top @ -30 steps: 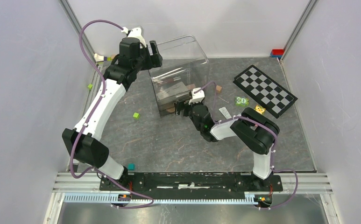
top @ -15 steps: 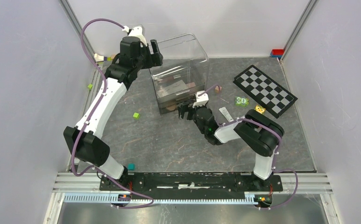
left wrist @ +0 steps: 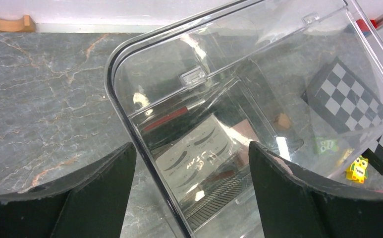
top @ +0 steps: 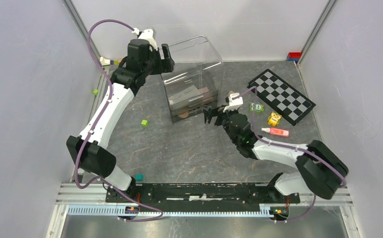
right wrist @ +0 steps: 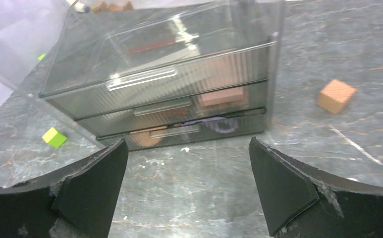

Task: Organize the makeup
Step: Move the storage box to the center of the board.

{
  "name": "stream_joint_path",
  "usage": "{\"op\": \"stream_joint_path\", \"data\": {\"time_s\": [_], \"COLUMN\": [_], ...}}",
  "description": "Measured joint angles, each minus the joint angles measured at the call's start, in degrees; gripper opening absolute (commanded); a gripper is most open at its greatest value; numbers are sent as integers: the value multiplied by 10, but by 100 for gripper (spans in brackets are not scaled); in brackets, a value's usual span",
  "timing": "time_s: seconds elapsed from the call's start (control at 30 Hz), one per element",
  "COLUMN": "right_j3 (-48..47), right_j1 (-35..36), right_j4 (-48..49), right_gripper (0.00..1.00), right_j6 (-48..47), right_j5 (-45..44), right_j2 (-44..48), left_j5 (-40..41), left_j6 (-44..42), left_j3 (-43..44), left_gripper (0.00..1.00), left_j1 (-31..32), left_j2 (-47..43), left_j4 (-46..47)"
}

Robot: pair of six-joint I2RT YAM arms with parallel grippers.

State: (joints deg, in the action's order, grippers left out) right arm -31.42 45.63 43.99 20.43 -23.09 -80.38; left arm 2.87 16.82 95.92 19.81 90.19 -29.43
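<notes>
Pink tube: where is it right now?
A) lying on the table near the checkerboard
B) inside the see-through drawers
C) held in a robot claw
A: the pink tube lies flat on the table, close to the checkerboard and well outside the clear drawer box.

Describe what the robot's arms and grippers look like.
The left arm and right arm have white shells between chunky black joints, with a purple cable looping along each. The left gripper and right gripper have black, wedge-shaped fingers.
</notes>
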Motion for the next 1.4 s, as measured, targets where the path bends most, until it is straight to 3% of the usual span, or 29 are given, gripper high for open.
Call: {"op": "stream_joint_path", "data": {"time_s": [0.2,0.43,0.73,1.0,1.4], "right_j3": [-59,-261,-492,-550,-520], "right_j1": [-74,-151,-248,-262,-264], "right_j4": [-145,-261,-356,-372,-345], "right_gripper": [98,98,99,82,60], "right_j6": [-19,-58,-41,9,52], "right_j5": [26,90,250,355,401], "right_j2": [71,73,-69,-175,-165], "left_j5": [-4,-6,-15,-33,-47], "left_j6": [-1,-4,-18,-28,-30], "left_j3": [-4,-7,-7,-7,-17], "left_gripper": [87,88,88,88,87], "left_j1": [10,12,12,12,12], "left_j2": [-6,-8,-9,-9,-14], "left_j4": [-7,-6,-6,-6,2]}}
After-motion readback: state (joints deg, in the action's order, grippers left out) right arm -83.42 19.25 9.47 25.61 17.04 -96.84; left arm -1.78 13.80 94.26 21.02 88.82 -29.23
